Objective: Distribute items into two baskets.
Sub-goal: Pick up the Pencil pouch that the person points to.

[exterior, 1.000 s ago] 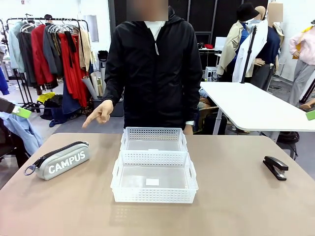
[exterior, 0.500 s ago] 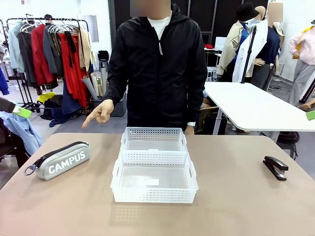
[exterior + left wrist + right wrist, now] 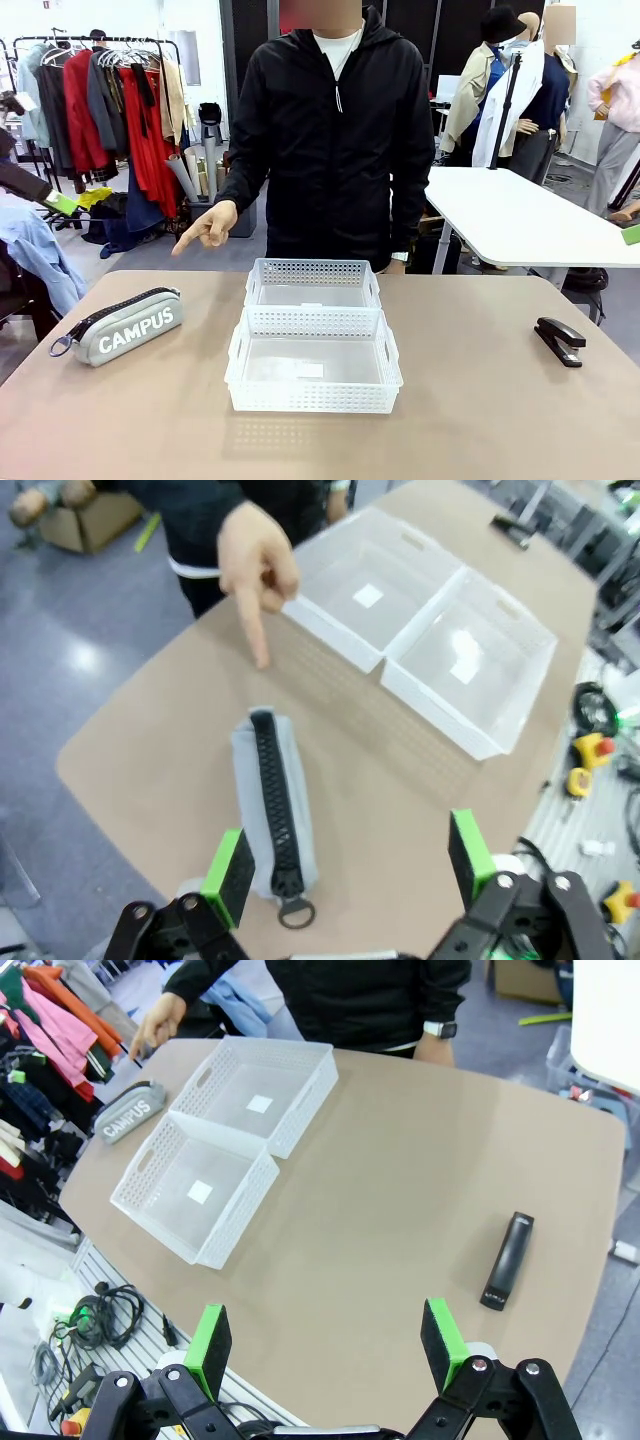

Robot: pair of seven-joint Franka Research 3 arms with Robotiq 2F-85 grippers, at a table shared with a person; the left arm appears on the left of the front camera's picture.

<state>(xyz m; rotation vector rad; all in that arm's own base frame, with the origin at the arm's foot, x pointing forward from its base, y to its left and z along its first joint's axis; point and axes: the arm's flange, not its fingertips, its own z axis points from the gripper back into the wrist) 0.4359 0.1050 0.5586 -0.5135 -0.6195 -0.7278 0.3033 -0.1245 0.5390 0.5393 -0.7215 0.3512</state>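
The grey "CAMPUS" pouch (image 3: pixel 125 327) lies on the table's left side, and the person's hand (image 3: pixel 205 227) points down toward it from the far edge. Two white baskets stand end to end in the middle, the far one (image 3: pixel 312 270) and the near one (image 3: pixel 312 396), both with nothing in them. The black stapler (image 3: pixel 560 341) lies at the right. My left gripper (image 3: pixel 350 865) hangs open high above the pouch (image 3: pixel 275 810), its green pad (image 3: pixel 62 205) at the left edge. My right gripper (image 3: pixel 325 1345) is open, high over the table's near right side, short of the stapler (image 3: pixel 508 1260).
The brown table (image 3: pixel 480 410) has free room around the baskets. A white table (image 3: pixel 520 215) stands behind at the right and a clothes rack (image 3: pixel 110 100) at the back left. Cables and an emergency button (image 3: pixel 585 765) lie on the robot's side.
My left gripper's green pad has risen and shifted slightly right at the picture's left edge. The person has straightened and shifted a little right, hand still pointing. Pouch, baskets and stapler stay put.
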